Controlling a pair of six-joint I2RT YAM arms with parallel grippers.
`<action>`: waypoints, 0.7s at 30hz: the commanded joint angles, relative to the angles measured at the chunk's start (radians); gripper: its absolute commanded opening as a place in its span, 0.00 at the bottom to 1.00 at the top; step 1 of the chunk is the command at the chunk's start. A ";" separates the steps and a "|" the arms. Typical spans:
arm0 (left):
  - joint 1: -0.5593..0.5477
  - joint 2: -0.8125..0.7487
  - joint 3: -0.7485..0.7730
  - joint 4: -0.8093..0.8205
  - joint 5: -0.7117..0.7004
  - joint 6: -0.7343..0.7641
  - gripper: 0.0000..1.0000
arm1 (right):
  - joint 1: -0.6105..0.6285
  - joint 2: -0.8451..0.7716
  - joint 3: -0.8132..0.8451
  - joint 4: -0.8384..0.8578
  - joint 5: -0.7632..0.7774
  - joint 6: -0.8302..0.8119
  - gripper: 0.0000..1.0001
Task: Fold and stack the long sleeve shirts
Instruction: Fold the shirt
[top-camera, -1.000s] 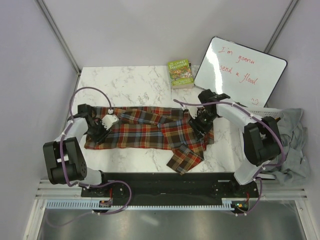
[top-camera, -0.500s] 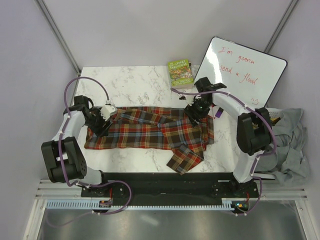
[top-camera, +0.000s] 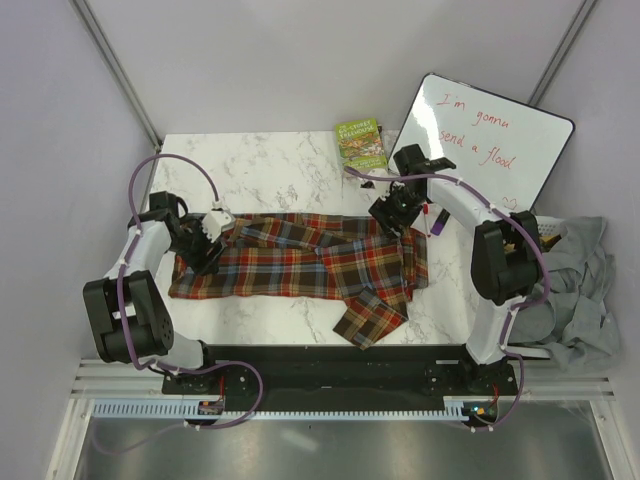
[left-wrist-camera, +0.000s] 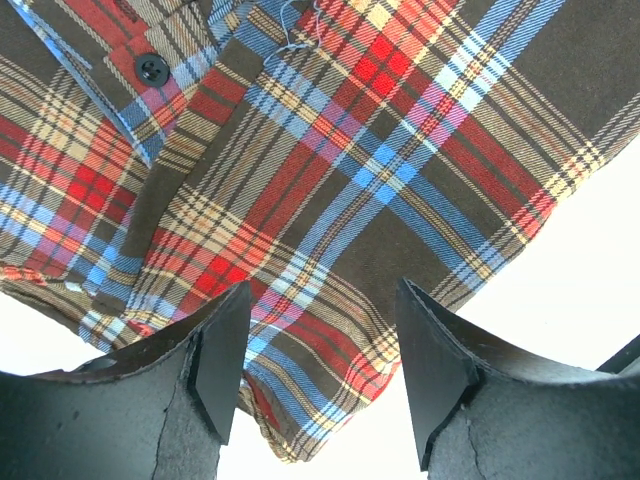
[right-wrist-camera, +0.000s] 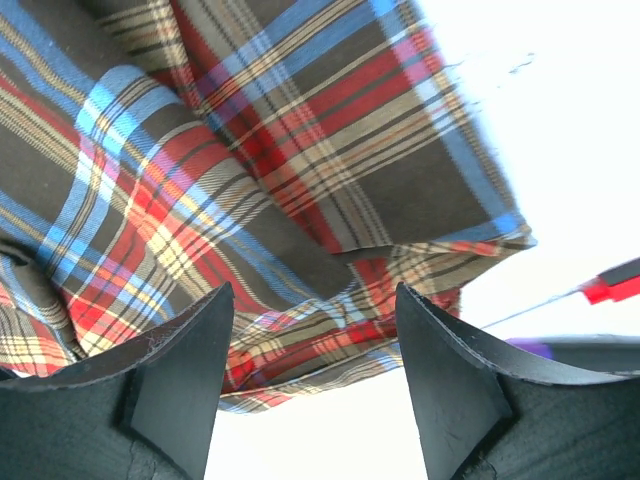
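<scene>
One of the long sleeve shirts, a plaid flannel shirt (top-camera: 300, 265) in red, brown and blue, lies folded into a long band across the marble table, with a flap hanging toward the near edge. My left gripper (top-camera: 205, 243) hovers open over its left end. In the left wrist view the shirt (left-wrist-camera: 330, 150) shows a corner between my open fingers (left-wrist-camera: 225, 350). My right gripper (top-camera: 393, 215) is open above the far right corner. The right wrist view shows the shirt's layered edge (right-wrist-camera: 250, 150) below that gripper (right-wrist-camera: 315, 390), with nothing held.
A green book (top-camera: 361, 147) and a tilted whiteboard (top-camera: 485, 145) stand at the back right. A marker (top-camera: 430, 220) lies by the right gripper. A grey cloth heap (top-camera: 585, 290) hangs off the right side. Bare marble (top-camera: 260, 170) lies behind the shirt.
Both grippers opened and let go of the shirt's ends. The right gripper drew back toward the far edge. The left gripper shifted slightly back and right.
</scene>
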 joint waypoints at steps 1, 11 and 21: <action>0.005 0.018 0.035 -0.012 0.035 -0.024 0.67 | -0.005 0.033 0.054 0.000 -0.006 -0.012 0.72; 0.005 0.026 0.052 -0.012 0.032 -0.021 0.67 | -0.015 0.118 0.097 -0.116 -0.144 -0.038 0.28; 0.007 0.057 0.079 -0.003 0.029 -0.035 0.67 | -0.012 0.162 0.255 -0.167 -0.186 -0.002 0.00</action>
